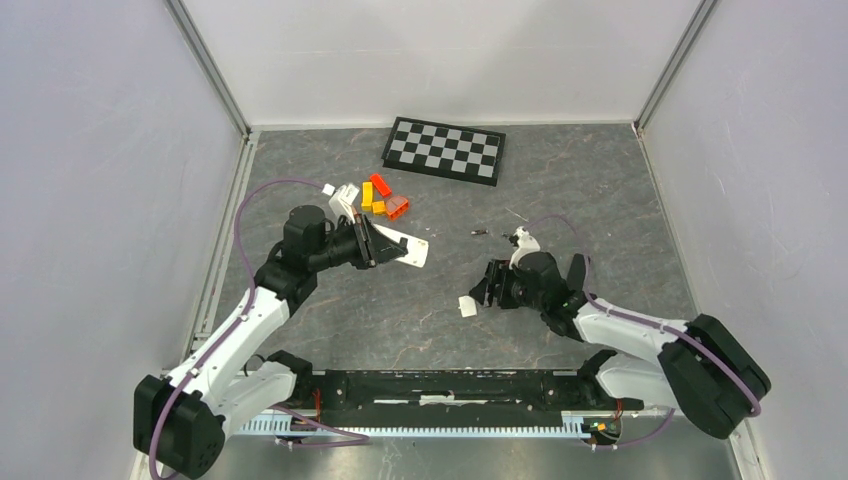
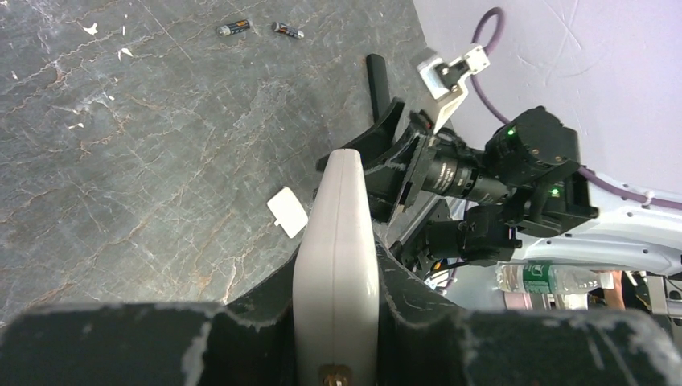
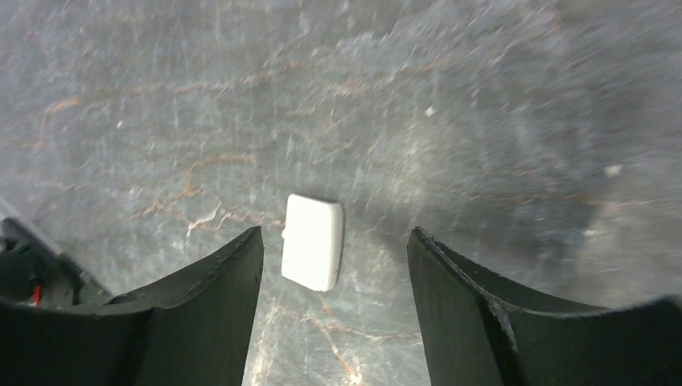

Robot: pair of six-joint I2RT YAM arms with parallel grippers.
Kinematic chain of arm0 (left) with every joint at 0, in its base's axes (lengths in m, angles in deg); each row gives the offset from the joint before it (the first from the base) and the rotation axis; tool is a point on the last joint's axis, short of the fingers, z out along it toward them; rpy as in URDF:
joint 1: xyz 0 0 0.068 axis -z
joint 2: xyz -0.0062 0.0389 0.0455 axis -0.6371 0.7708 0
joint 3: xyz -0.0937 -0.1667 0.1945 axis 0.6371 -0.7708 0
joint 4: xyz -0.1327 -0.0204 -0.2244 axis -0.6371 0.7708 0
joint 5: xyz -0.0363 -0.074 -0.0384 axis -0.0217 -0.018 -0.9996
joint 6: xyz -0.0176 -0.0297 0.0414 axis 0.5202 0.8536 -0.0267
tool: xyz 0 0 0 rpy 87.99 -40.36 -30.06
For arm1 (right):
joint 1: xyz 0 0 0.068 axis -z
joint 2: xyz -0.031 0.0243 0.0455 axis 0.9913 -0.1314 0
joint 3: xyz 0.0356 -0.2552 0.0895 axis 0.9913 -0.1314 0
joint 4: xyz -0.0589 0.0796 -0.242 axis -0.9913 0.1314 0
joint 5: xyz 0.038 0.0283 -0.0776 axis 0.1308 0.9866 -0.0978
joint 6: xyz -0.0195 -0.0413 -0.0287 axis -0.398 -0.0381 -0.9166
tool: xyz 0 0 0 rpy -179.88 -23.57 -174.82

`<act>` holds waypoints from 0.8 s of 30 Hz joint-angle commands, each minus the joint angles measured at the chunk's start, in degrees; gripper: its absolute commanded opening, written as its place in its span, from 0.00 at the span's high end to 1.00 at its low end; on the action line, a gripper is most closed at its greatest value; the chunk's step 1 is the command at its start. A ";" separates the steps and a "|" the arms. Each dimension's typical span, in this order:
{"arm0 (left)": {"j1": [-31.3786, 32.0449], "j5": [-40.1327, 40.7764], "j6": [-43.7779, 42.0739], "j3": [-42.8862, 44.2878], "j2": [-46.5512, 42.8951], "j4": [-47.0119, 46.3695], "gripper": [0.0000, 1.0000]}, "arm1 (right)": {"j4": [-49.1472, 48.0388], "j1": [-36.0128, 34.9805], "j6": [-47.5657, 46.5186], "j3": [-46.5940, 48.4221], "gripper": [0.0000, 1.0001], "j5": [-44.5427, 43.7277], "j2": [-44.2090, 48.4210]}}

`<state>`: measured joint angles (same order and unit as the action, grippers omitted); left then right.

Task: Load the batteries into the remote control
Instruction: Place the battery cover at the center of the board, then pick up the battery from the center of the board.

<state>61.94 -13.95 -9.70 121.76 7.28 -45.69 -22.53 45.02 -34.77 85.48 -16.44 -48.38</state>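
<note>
Remote (image 2: 336, 233): smooth white rounded slab, clamped edgewise in left tool (image 1: 372, 243).

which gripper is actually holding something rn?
The left gripper: it is shut on the white remote. The right gripper is open, and the small white cover lies loose on the table just beyond its fingertips, untouched.

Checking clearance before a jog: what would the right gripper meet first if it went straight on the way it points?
The small white cover, centred ahead of the open right gripper, apparently lying on the table; distance unclear.
</note>
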 commanded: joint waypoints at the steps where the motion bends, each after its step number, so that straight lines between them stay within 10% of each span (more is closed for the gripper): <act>1: -0.03 0.59 -3.52 0.52 -1.74 -3.53 0.98 | 8.03 0.32 -7.39 5.78 0.30 -12.34 4.02; 10: -0.05 6.56 -2.98 -1.80 -8.59 -4.79 0.98 | 14.08 1.00 -32.11 22.95 0.37 -21.00 -2.66; 24: 0.01 4.94 -2.28 -2.67 -10.24 -7.56 0.98 | 35.01 2.92 -66.70 49.19 0.38 -7.25 -29.66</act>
<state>61.94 -8.03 -10.68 118.78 -3.30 -50.06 5.14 47.18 -89.80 128.04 -27.74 -74.17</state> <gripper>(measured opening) 0.286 0.599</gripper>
